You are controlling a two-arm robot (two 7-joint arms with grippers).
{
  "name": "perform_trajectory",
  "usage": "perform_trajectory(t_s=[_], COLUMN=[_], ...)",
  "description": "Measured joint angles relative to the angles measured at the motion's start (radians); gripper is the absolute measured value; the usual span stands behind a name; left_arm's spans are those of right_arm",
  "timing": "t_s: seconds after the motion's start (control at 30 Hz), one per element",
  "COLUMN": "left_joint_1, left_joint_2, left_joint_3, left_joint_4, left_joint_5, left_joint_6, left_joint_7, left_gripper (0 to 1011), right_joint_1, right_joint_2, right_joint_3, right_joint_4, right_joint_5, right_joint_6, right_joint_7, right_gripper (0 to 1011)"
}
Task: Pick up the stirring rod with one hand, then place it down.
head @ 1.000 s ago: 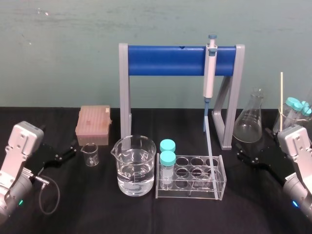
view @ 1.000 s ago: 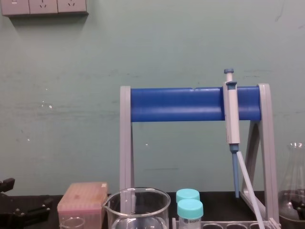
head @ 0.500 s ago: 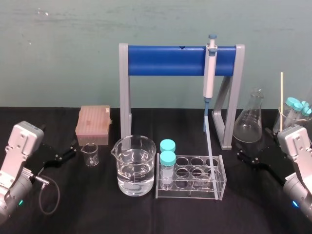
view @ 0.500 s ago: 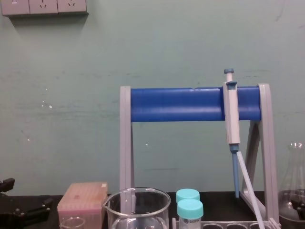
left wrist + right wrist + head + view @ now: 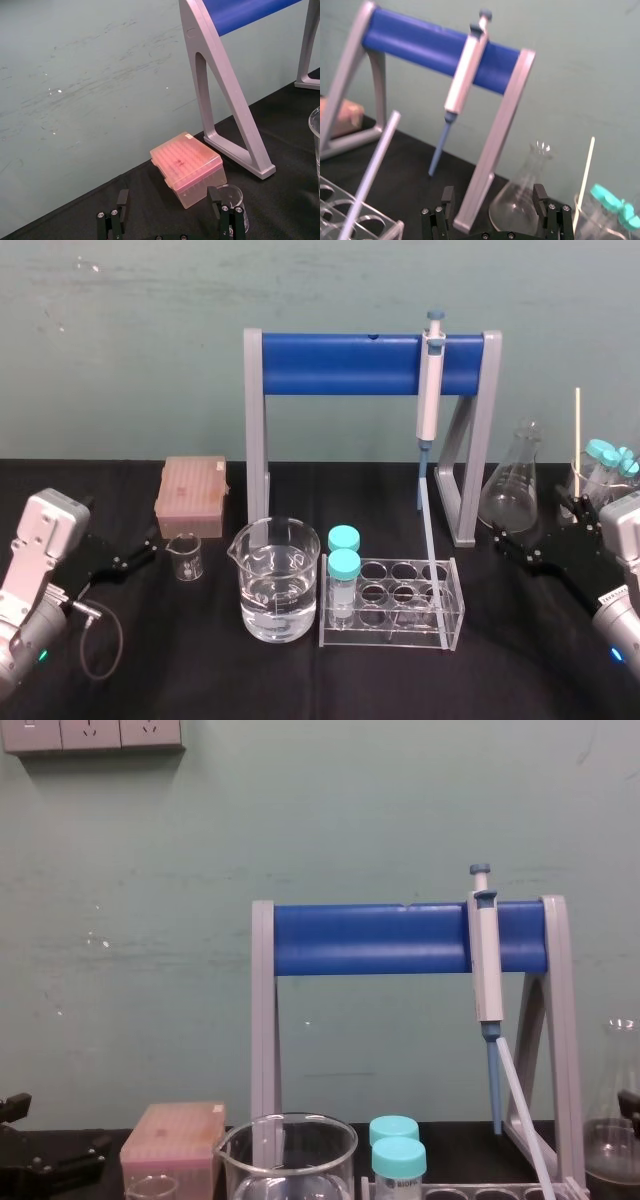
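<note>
Stirring rod [image 5: 429,550] stands tilted in clear tube rack [image 5: 385,632], top near pipette [image 5: 429,390] tip. Likely light, stiff, slick, brittle: grip mid-shaft above rack, gently. Right gripper [image 5: 493,199] near flask [image 5: 510,490], fingers apart, empty. Left gripper [image 5: 169,200] idle by tip box [image 5: 190,497], fingers apart

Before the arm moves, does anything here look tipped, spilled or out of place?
Nothing spilled or toppled. Only the stirring rod stands tilted in the tube rack, its top leaning toward the pipette.
</note>
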Motion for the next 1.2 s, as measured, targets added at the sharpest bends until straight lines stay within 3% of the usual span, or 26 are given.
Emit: perform_trajectory(t_s=[0.33,0.7,1.2], left_joint_1=[0.000,0.000,0.000], left_joint_2=[0.000,0.000,0.000], left_joint_3=[0.000,0.000,0.000], left_joint_4=[0.000,0.000,0.000], left_joint_5=[0.000,0.000,0.000], left_joint_6=[0.000,0.000,0.000], left_joint_7=[0.000,0.000,0.000], left_gripper=[1000,1000,1000], right_joint_1=[-0.026,0.001,0.077], right_joint_2=[0.002,-0.029,-0.114], right_joint_3=[0.014,-0.018,0.002], right_joint_4=[-0.061,-0.063,0.045], right_joint_5=[-0.014,-0.014,0.135], right_joint_6=[-0.067,-0.103,-0.033], right_joint_7=[0.055,0.167,0.323], right_gripper=[1000,1000,1000])
